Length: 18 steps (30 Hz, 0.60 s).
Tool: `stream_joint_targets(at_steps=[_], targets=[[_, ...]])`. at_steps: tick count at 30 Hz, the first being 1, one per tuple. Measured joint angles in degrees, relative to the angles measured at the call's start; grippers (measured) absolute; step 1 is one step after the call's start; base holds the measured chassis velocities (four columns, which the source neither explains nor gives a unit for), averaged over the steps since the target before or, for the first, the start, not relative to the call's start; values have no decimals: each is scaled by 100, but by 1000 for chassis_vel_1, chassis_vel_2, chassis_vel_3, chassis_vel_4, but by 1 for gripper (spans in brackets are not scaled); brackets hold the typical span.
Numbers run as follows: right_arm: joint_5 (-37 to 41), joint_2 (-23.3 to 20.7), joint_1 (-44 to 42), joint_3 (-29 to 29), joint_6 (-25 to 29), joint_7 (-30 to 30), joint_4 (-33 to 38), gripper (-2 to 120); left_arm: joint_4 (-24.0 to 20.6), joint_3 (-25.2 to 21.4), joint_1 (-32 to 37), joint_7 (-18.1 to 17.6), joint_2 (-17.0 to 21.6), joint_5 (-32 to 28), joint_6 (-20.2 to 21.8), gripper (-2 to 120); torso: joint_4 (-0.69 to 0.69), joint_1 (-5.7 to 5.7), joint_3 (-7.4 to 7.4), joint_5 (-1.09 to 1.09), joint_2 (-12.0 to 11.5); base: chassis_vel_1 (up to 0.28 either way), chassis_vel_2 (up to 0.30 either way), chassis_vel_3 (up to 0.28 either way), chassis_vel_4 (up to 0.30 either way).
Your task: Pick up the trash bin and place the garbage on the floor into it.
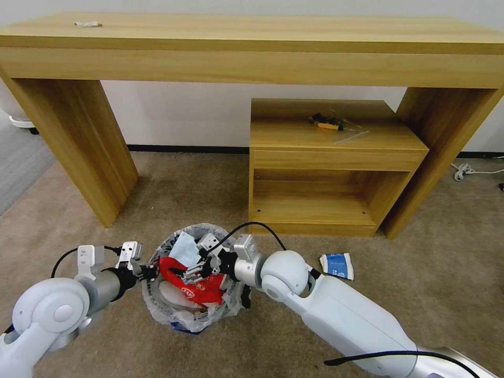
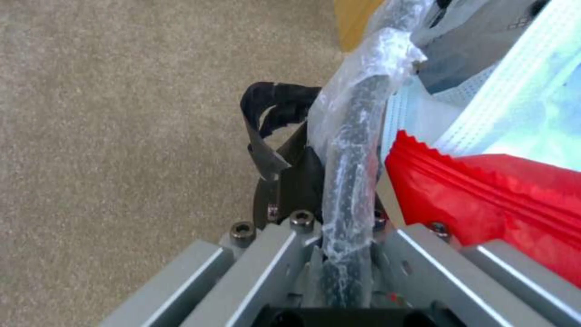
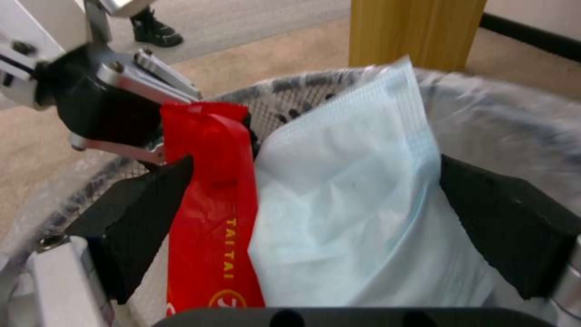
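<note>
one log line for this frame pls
left gripper: shut on trash bin rim | right gripper: open over bin, above light-blue mask, red wrapper | blue wrapper: on floor

trash bin (image 1: 157, 307) base hidden by liner and litter, small object (image 1: 88, 23) on the desk too small to identify

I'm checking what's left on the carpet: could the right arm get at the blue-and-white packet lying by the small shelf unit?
Probably yes. The blue-and-white packet lies in the open on the floor beside the right arm, nothing over it. The right gripper is open over the trash bin.
</note>
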Motion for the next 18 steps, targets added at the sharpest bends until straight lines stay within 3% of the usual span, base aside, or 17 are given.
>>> stream_joint_targets(at_steps=[18], targets=[[162,-261,-125,827,6,151,330,100,221,-54,5,166,-69,189,-7,0,0,0,0,1,0,0,0,0,0]])
